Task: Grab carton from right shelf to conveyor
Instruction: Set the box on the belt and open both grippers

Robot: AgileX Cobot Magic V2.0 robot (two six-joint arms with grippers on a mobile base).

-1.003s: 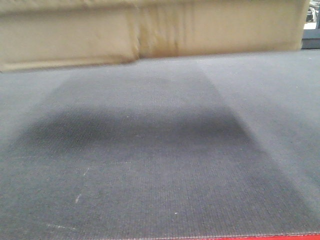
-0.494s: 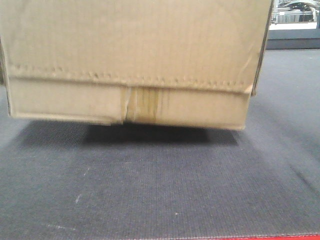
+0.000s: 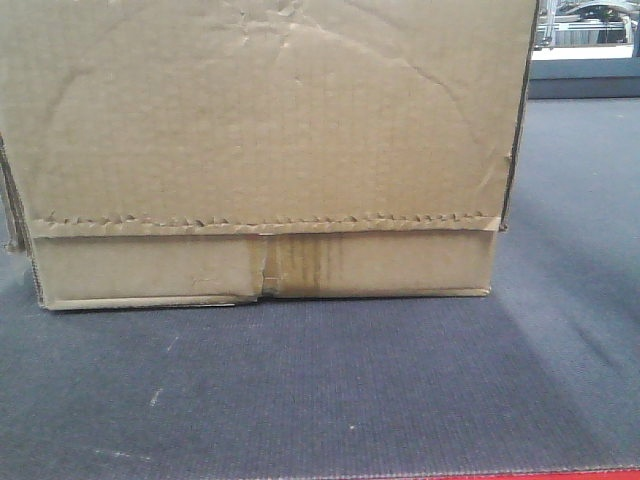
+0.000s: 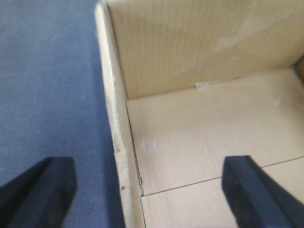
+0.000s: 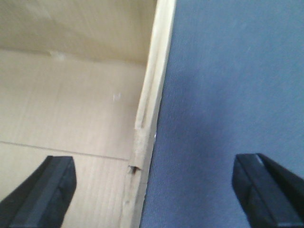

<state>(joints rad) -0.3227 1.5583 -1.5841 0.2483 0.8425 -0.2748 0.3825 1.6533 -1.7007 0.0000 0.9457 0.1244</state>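
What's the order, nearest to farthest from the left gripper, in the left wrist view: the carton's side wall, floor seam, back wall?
1. Side wall, lower middle, straddled by the open left gripper.
2. Floor seam, deeper inside, lower right.
3. Back wall, at the top.

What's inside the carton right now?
Only bare cardboard shows inside the carton: floor flaps and inner walls at both side edges, no contents. The middle of its floor lies outside both wrist views, so that part is unchecked.
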